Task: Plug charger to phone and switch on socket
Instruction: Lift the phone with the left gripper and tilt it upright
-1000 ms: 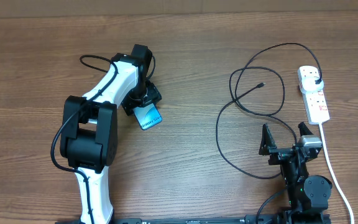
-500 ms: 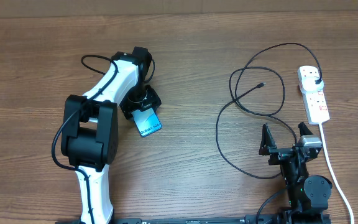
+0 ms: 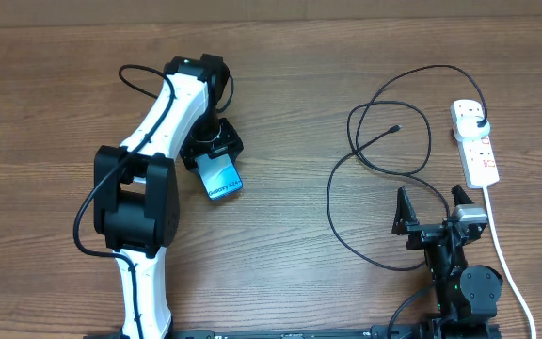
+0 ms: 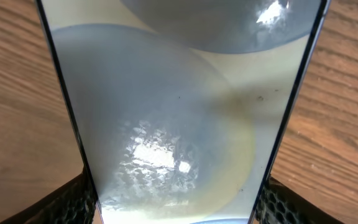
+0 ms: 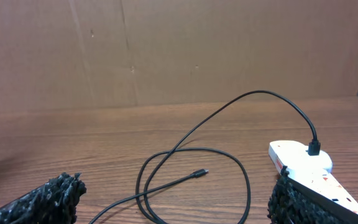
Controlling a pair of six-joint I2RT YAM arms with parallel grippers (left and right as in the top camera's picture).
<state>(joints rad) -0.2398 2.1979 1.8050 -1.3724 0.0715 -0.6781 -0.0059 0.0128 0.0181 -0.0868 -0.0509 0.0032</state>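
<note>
The phone, cyan screen with white text, is gripped at its far end by my left gripper, which is shut on it left of centre. In the left wrist view the phone's glossy face fills the frame between the two fingers. The charger's black cable loops on the table at the right; its connector tip lies free and its plug head sits in the white socket strip. My right gripper is open and empty near the front edge, the connector tip ahead of it.
The socket's thick white cord runs down the right side toward the front edge. A cardboard wall stands behind the table. The left arm's black cable arcs near its wrist.
The left gripper with the phone rose slightly; the phone stays in its hold. The right arm has not moved.
</note>
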